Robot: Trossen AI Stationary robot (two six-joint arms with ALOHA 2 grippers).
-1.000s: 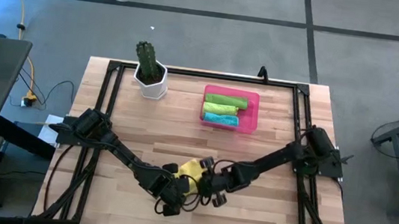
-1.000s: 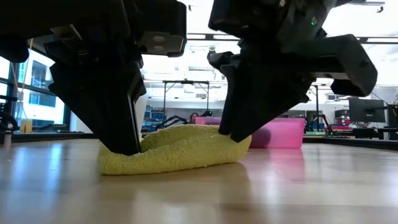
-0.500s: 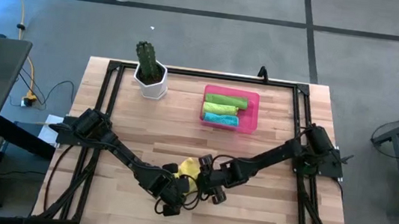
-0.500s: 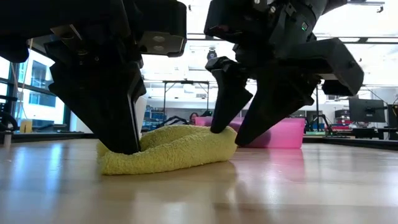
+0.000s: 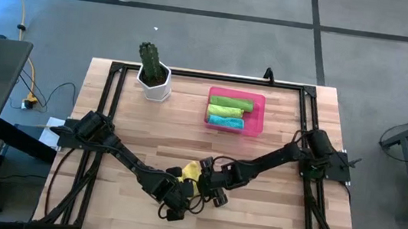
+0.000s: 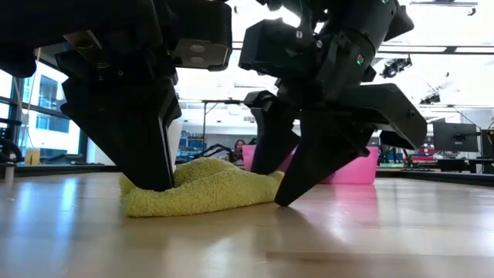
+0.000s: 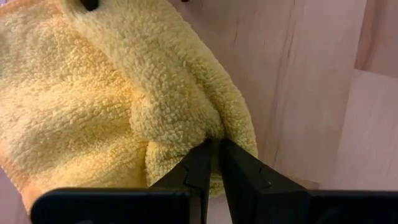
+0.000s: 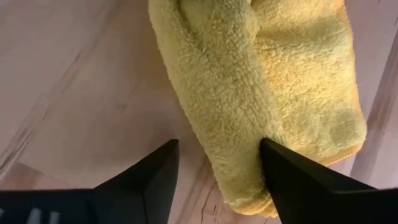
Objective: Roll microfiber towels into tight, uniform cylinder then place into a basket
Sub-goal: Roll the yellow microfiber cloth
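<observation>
Three rolled towels [image 5: 227, 111] are seen in the basket [image 5: 259, 114], while the yellow towel [image 6: 197, 187], half rolled, is pinched by the left gripper [image 7: 214, 163], the right gripper [image 8: 217, 163] being spread beside it.

yellow towel [image 6: 202, 188]; pink basket [image 5: 256, 114]; green, teal towels [image 5: 228, 109]

Yellow towel [image 5: 192, 172] mostly hidden under both arms in the high view, its far end cut off in the left wrist view, basket [image 6: 351, 164] partly blocked by the right gripper [image 6: 274, 185] in the low view, room behind blurred
</observation>
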